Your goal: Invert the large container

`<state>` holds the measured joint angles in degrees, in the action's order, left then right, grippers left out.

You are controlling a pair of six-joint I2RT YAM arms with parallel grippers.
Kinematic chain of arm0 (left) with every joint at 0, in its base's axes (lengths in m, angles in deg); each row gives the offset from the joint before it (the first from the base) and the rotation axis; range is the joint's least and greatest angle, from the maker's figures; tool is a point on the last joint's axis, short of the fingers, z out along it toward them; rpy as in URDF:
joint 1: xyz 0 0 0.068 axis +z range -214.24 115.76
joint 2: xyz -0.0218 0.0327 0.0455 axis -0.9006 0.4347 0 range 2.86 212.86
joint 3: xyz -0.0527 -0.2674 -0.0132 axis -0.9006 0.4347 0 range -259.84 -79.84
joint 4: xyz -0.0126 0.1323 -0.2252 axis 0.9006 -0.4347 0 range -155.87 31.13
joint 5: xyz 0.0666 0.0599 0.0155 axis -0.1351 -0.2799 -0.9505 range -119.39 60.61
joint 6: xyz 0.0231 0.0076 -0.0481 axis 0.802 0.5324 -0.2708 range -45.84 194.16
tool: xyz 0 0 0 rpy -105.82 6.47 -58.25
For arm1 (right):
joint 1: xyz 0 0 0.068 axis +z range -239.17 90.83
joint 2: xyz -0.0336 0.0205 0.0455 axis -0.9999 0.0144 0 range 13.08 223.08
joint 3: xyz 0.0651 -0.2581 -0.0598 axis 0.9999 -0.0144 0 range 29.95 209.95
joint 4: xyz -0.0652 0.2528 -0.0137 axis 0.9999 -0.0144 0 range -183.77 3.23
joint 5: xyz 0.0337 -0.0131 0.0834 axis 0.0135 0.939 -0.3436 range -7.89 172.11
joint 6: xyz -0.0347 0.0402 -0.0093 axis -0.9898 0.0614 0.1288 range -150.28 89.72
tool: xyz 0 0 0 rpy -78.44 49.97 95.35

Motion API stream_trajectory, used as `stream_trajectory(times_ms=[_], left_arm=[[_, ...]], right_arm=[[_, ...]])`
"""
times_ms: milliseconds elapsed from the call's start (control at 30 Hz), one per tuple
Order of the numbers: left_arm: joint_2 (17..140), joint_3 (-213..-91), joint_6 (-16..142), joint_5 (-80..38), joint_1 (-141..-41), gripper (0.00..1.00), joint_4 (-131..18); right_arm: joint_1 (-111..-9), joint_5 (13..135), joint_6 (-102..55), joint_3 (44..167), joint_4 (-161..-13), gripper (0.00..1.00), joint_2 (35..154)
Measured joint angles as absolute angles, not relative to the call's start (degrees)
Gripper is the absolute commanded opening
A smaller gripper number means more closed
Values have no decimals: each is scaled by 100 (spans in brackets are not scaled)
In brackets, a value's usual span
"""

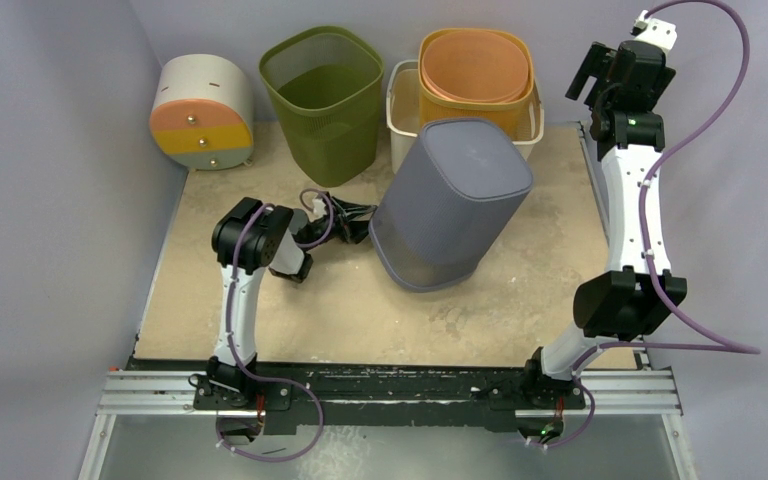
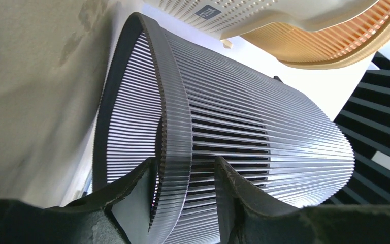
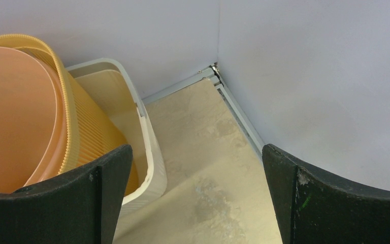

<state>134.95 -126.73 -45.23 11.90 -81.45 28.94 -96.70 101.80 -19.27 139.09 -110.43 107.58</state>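
**Grey bin (image 1: 452, 200) tilted, left fingers (image 2: 132, 188) parted at its rim**

From above, my left fingers show just left of the bin, and its mouth faces away. The bin sits tilted on the bench (image 1: 290, 320), base up toward the back. Close up, those fingers straddle its rim, parted, with a gap on one side. My right fingers (image 3: 101, 178), beyond the bin, are spread wide and hold nothing.

I find no legible text, number or brand in any view. The left wrist view shows one small dark label (image 2: 208, 11) on the perforated wall of the cream basket (image 2: 274, 15); its print is too blurred to read.
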Motion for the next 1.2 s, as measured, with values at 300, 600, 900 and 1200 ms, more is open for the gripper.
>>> stream_trajectory(times_ms=[300,600,900,1200], left_arm=[[13265,-12361,-3219,1621,-7758,42,2308],[12304,-12846,211,1479,-7384,45,-1731],[11585,-13628,2012,893,-7323,46,-4833],[10179,-13451,3649,-200,-7297,46,-7617]], right_arm=[[-9670,10182,-1925,13887,-11043,100,10758],[-9670,10160,-1919,13885,-11028,100,10758],[-9670,10059,-1903,13828,-11019,100,10758],[-9670,10059,-1895,13638,-10997,100,10741]])
